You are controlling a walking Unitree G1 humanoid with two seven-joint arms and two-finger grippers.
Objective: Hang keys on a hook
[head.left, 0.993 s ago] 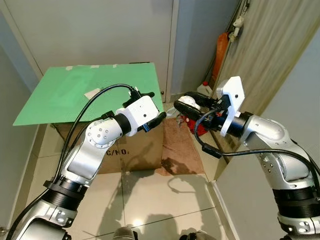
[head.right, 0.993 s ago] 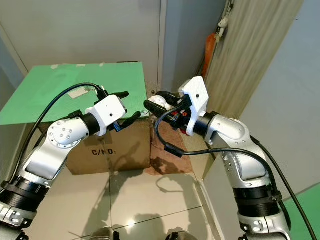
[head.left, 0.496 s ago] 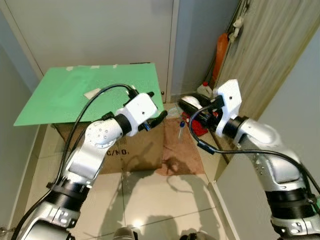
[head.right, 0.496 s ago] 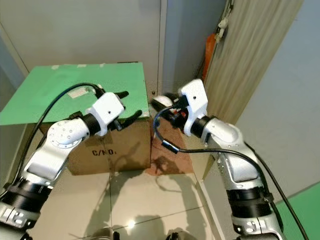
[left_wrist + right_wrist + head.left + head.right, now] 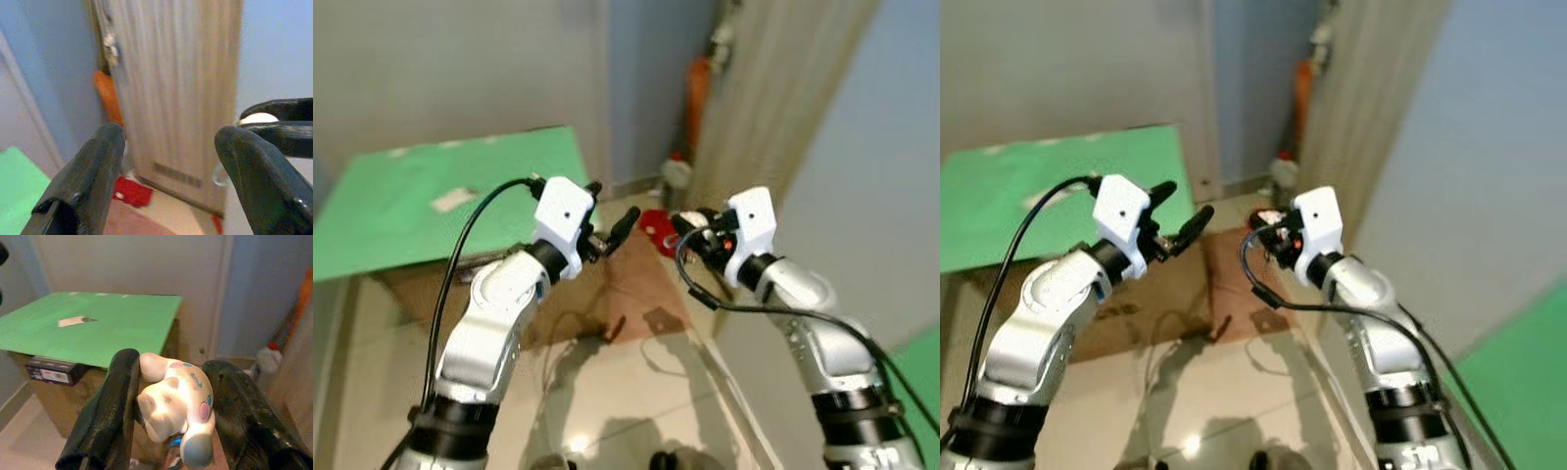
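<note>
Keys: what shows is the white plush charm [image 5: 173,401], a pale animal figure w/ pink and blue spots, clamped between the right gripper [image 5: 171,406]'s two black fingers, held up mid-air right of centre. A ring hangs below it; actual keys not clear, too small or hidden.

Left gripper [image 5: 607,220] is raised just left of it, fingers apart, holding nothing; the two grippers are near each other but not touching.

Outward: green board [image 5: 431,191] on a cardboard box [image 5: 1126,304] at far left, brown mat [image 5: 626,294] on the tiled floor below, wood-slat door [image 5: 181,88] and an orange item [image 5: 697,83] far right.

Change vs 1 s ago: whole view has swung right and blurred, so robot is turning, probably toward the door side. No hook to be made out yet, so hanging not begun; still the carry/search stage.
</note>
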